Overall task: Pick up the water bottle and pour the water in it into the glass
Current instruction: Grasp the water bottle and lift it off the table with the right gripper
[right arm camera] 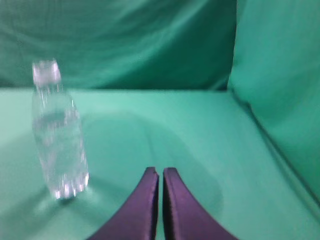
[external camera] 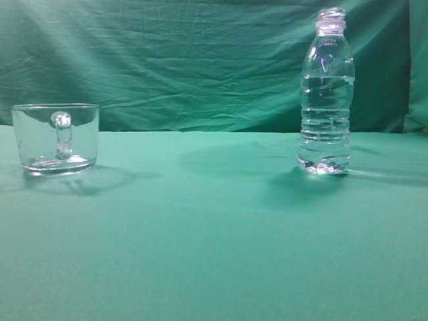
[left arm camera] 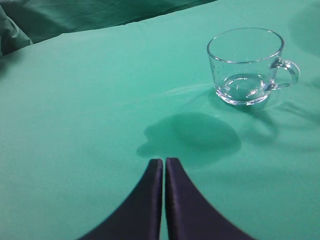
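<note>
The water bottle (external camera: 326,93) stands upright and capless on the right of the green table, with water (external camera: 326,120) up to its shoulder. It also shows blurred in the right wrist view (right arm camera: 57,137), left of my right gripper (right arm camera: 160,171), which is shut, empty and apart from it. The glass (external camera: 57,138) stands at the left, empty, handle toward the camera. In the left wrist view the glass (left arm camera: 246,65) sits beyond and right of my left gripper (left arm camera: 163,161), which is shut and empty above the cloth. Neither gripper shows in the exterior view.
A green cloth covers the table (external camera: 214,241) and hangs as a wrinkled backdrop (external camera: 174,60) behind it. In the right wrist view a cloth wall (right arm camera: 280,75) rises at the right of the table.
</note>
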`<state>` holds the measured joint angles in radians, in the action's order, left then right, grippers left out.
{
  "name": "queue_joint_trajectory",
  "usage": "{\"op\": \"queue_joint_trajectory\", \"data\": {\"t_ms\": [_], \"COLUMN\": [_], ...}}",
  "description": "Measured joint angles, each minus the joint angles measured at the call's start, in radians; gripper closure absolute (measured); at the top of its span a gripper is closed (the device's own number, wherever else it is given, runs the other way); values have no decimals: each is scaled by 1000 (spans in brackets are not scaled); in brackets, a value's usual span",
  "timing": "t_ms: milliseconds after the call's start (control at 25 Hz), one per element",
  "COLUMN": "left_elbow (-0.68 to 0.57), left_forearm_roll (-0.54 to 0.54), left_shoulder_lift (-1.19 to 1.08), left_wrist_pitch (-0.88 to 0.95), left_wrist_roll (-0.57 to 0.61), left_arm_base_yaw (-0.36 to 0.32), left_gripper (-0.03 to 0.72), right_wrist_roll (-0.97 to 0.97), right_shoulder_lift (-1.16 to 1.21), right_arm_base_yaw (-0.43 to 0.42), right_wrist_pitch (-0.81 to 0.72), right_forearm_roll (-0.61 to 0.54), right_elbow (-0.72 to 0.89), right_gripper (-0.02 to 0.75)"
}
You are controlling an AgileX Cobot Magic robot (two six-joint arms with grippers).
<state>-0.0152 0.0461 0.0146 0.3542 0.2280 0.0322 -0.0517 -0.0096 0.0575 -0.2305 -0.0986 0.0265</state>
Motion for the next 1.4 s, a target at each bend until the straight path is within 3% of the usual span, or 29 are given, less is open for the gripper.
{"op": "queue_joint_trajectory", "data": {"t_ms": [320, 560, 880, 1080, 1160, 1400], "left_elbow": [0, 0, 0, 0, 0, 0], "left_forearm_roll": [0, 0, 0, 0, 0, 0], "left_shoulder_lift": [0, 0, 0, 0, 0, 0], "left_wrist_pitch": [0, 0, 0, 0, 0, 0], "left_wrist_roll": [0, 0, 0, 0, 0, 0], "left_arm_base_yaw": [0, 0, 0, 0, 0, 0], "left_gripper": [688, 688, 688, 688, 688, 688], "right_wrist_roll": [90, 113, 124, 295, 351, 604], "right_shoulder_lift": [0, 25, 276, 350, 393, 576], "right_arm_base_yaw": [0, 0, 0, 0, 0, 0], "right_wrist_pitch": [442, 425, 470, 524, 513, 581], "right_forearm_roll": [-5, -5, -4, 4, 61, 541], "right_elbow": [0, -78, -177, -178, -178, -202], "right_gripper": [738, 738, 738, 738, 738, 738]}}
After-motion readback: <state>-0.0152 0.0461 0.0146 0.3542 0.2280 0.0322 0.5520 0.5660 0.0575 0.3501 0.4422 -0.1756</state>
